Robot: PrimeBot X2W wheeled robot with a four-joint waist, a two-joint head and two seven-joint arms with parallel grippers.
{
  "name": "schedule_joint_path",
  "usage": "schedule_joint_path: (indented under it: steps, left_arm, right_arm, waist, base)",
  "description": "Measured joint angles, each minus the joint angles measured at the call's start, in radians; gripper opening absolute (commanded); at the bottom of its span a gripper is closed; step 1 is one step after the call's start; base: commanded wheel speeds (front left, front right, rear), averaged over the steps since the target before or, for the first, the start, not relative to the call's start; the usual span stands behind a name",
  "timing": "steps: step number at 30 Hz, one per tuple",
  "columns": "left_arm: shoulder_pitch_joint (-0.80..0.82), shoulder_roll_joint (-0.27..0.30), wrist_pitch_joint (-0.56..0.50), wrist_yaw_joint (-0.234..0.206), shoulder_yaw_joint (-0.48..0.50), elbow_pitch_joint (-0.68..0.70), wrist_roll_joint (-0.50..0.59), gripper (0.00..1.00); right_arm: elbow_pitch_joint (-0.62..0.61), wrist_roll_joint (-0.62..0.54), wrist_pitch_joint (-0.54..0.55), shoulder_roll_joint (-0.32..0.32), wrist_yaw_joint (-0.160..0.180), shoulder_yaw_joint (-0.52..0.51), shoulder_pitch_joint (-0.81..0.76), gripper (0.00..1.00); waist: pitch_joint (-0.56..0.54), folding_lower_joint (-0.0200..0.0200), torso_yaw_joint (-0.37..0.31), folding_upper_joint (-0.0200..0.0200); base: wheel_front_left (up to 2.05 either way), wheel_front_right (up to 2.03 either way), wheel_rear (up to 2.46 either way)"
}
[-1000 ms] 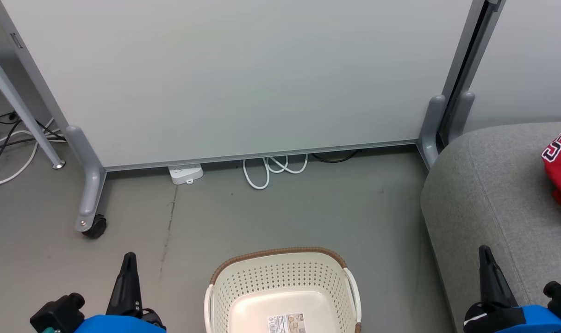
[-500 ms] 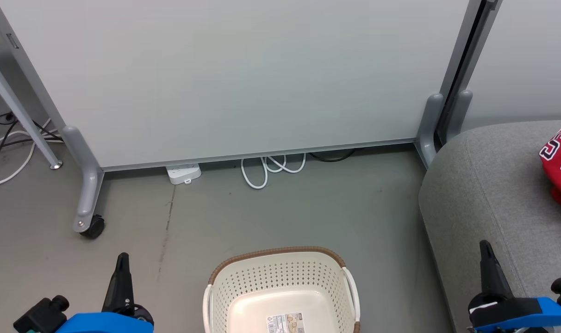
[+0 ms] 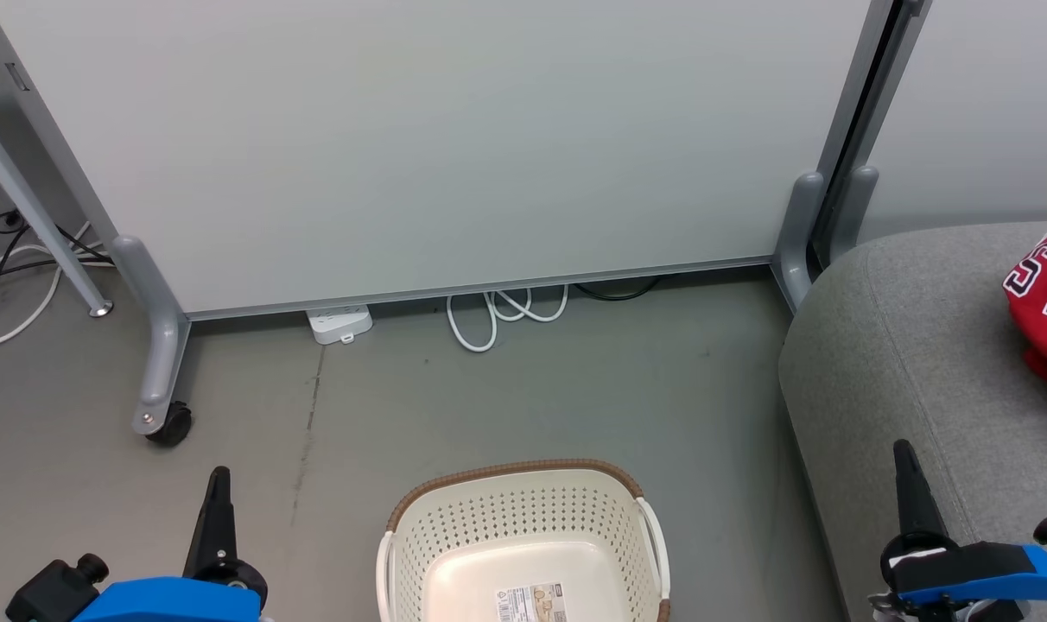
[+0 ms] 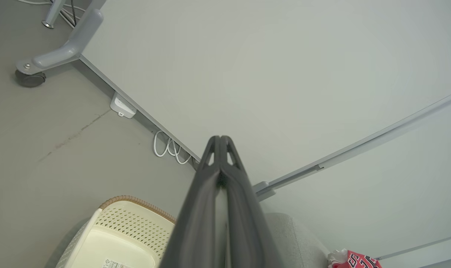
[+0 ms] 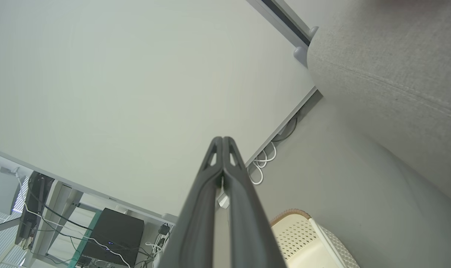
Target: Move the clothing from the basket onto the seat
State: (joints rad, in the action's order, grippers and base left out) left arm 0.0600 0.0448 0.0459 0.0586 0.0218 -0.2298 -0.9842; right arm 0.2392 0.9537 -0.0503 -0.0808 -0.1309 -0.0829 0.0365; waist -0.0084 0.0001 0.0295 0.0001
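The cream perforated basket (image 3: 523, 536) with its brown rim stands on the floor at the bottom centre, holding nothing but a label on its bottom; it also shows in the left wrist view as basket (image 4: 117, 230) and in the right wrist view as basket (image 5: 303, 238). Red clothing (image 3: 1046, 302) with white lettering lies on the grey seat (image 3: 886, 345) at the right edge, and a corner of that clothing (image 4: 354, 260) shows beside the seat (image 4: 296, 238). My left gripper (image 3: 219, 473) is shut and empty, left of the basket. My right gripper (image 3: 902, 447) is shut and empty over the seat's front.
A white partition panel (image 3: 454, 147) on grey castor legs (image 3: 156, 380) closes the back. A power strip (image 3: 340, 323) and coiled white cable (image 3: 502, 315) lie at its foot. More cables (image 3: 14, 268) run at far left. Bare grey floor (image 3: 532, 397) lies between basket and panel.
Both grippers have turned a little and stay shut. The whole picture has shifted slightly, so the camera moved. Basket and clothing stay where they were.
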Motion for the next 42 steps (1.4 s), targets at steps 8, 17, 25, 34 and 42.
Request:
schedule_joint_path:
  steps: [8,17,25,34,42]
  left_arm:
    - [0.004,0.000,-0.023,0.012,0.009,-0.003,-0.088,0.00]
    - [0.010,0.000,-0.045,0.023,0.025,-0.005,-0.182,0.00]
    - [0.016,0.001,-0.065,0.030,0.036,-0.007,-0.258,0.00]
    - [0.022,0.001,-0.086,0.038,0.046,-0.009,-0.337,0.00]
    - [0.026,0.001,-0.107,0.047,0.062,-0.011,-0.420,0.00]
  right_arm:
    - [0.000,0.090,0.024,0.004,0.000,-0.005,0.006,0.00]
    - [0.002,0.190,0.048,0.008,0.000,-0.010,0.017,0.00]
    - [0.002,0.268,0.068,0.011,0.000,-0.014,0.022,0.00]
    - [0.003,0.352,0.088,0.014,0.000,-0.017,0.031,0.00]
    - [0.004,0.440,0.112,0.019,0.000,-0.021,0.044,0.00]
  waist:
    - [0.001,-0.0001,-0.003,0.0000]
    - [0.003,-0.0001,-0.007,0.0000]
    - [0.004,-0.0001,-0.010,0.0000]
    - [0.005,-0.0001,-0.014,0.0000]
    - [0.007,-0.0001,-0.018,0.0000]
  base:
    - [0.00,0.00,0.00]
    - [0.00,0.00,0.00]
    - [0.00,0.00,0.00]
    - [0.00,0.00,0.00]
    - [0.00,0.00,0.00]
